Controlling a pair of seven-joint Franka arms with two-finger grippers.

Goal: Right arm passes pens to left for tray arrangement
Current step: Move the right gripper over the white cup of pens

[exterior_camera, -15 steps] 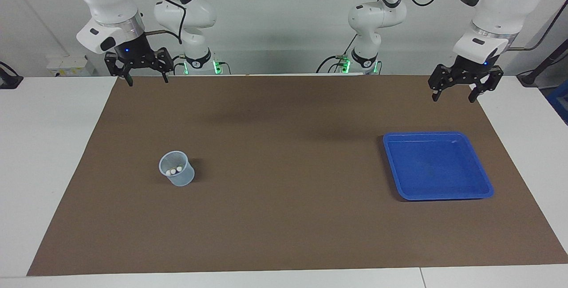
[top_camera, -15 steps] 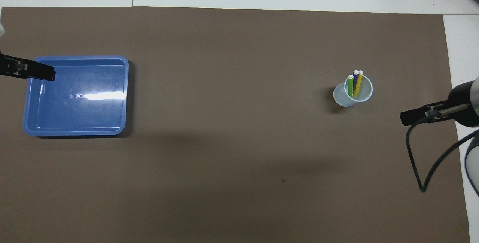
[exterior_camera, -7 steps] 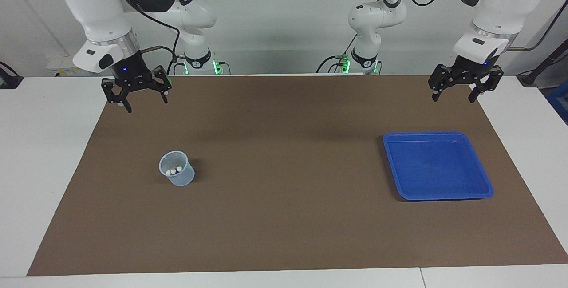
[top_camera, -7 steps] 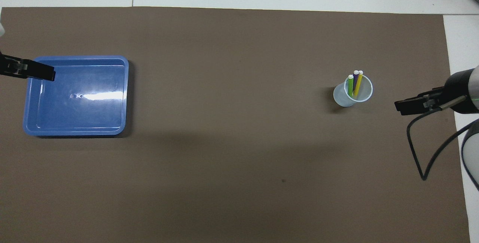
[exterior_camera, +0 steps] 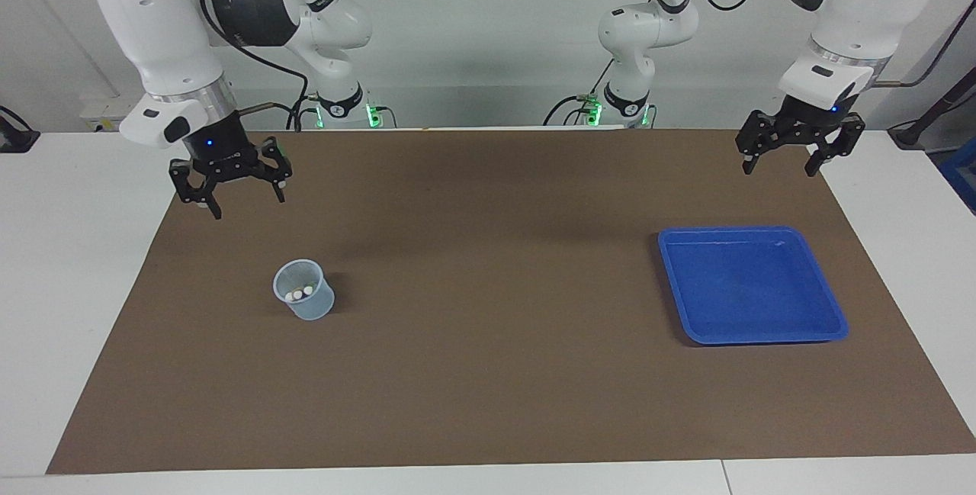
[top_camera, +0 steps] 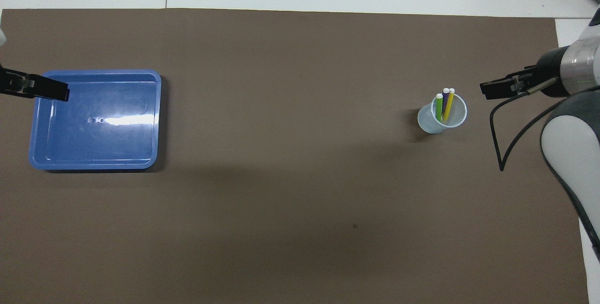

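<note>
I'm looking at three pens (top_camera: 444, 103), green, purple and yellow, standing upright and bunched together in a small translucent cup (top_camera: 441, 117) toward the right arm's end of the brown mat (exterior_camera: 488, 373). In the facing view only their whitish tips show inside the cup (exterior_camera: 303, 290). My read: these are light, stiff, smooth little sticks, likely slick under the pads, and the cup looks light enough to tip or drag along if I pull at an angle. I judge the best hold is high on one barrel, just under the tip, where it clears the rim, then a straight lift.

My right gripper (exterior_camera: 241, 194) hangs in the air with its fingers spread wide, holding nothing and touching nothing; in the facing view it sits at about eleven o'clock from the cup, and in the overhead view the right gripper (top_camera: 498, 89) shows at about two o'clock from it.

The left gripper (exterior_camera: 785, 160) waits, fingers wide apart and empty, at roughly twelve o'clock above the bright blue tray (exterior_camera: 835, 319), which has no pens in it.
</note>
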